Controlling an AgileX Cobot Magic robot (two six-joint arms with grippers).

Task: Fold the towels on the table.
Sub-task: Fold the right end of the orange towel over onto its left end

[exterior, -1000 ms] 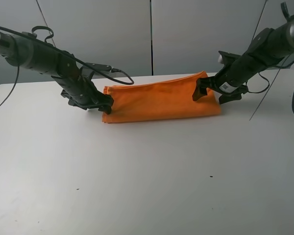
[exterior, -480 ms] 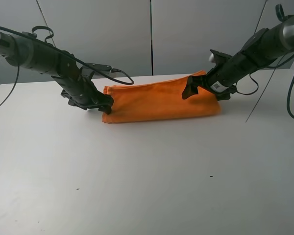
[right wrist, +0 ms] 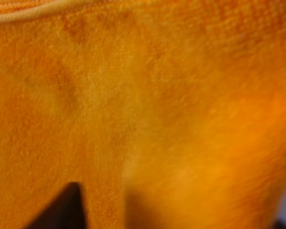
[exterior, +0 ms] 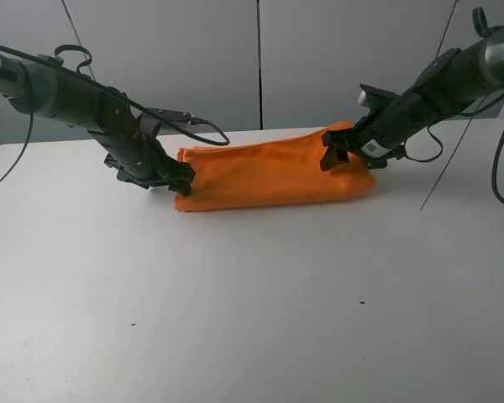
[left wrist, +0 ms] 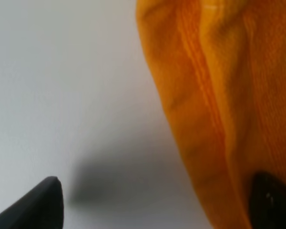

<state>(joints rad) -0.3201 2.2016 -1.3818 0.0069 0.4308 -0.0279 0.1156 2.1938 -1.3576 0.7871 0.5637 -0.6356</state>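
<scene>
At the left of the high view, low over the white table point(exterior: 235, 336), the left gripper point(exterior: 178, 179), jaws parted, right at the left end of the towels point(exterior: 269, 172). From its wrist camera, two dark fingertips point(left wrist: 43, 205) wide apart: one over bare tabletop, the other down against the orange cloth, with the folded edge and its stitched hem point(left wrist: 200, 90) running between them, no cloth pinched. Across the middle, the towels as one long orange band, folded over on itself, flat on the far half of the table. Further right, the right gripper point(exterior: 329, 156) on top of the cloth near its far right corner, arm sloping down from the upper right. Close up from that wrist, little but orange terry, with one dark finger point(right wrist: 62, 210) set well off to one side (a sliver of the other barely showing at the frame's corner): spread apart as well, not clamped on any fold. In front of everything, plain tabletop with a few tiny dark specks point(exterior: 361, 302).
</scene>
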